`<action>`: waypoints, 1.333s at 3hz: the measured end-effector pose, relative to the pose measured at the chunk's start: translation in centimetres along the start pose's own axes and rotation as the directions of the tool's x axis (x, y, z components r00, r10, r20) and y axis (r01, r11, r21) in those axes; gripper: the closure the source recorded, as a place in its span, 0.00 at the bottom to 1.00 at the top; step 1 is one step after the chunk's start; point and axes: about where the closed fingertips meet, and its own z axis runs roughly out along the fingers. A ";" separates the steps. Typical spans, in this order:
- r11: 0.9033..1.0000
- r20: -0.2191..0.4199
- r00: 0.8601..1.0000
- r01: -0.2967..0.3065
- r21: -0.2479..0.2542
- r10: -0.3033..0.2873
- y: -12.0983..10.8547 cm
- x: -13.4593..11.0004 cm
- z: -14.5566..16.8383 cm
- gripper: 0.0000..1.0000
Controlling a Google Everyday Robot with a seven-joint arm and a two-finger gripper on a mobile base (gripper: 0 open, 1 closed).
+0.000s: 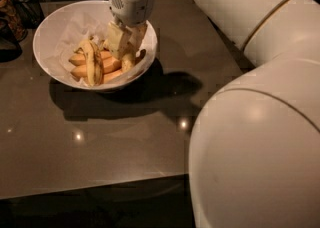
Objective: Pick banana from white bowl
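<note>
the gripper (clamped or apart, i cannot tell) is hanging over the banana by the white bowl's right wall, risking snagging the paper lining.

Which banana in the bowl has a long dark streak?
The banana lying crosswise atop the paler ones, beside the pincer down in the bowl.

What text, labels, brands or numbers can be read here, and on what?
No readable text anywhere in the camera view.
gripper, down in the right side of the white bowl: no markings.
bananas: no stickers visible.
arm: plain white, no lettering.
patterned object at the left edge: too dark to read anything.
</note>
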 end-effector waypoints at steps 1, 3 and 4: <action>1.000 0.000 1.000 0.000 0.000 0.000 0.0 0.0 0.0 0.90; 0.997 0.068 0.995 0.070 0.017 -0.071 2.1 -0.1 -1.9 1.00; 0.990 0.112 0.983 0.141 0.030 -0.143 4.6 0.5 -4.6 1.00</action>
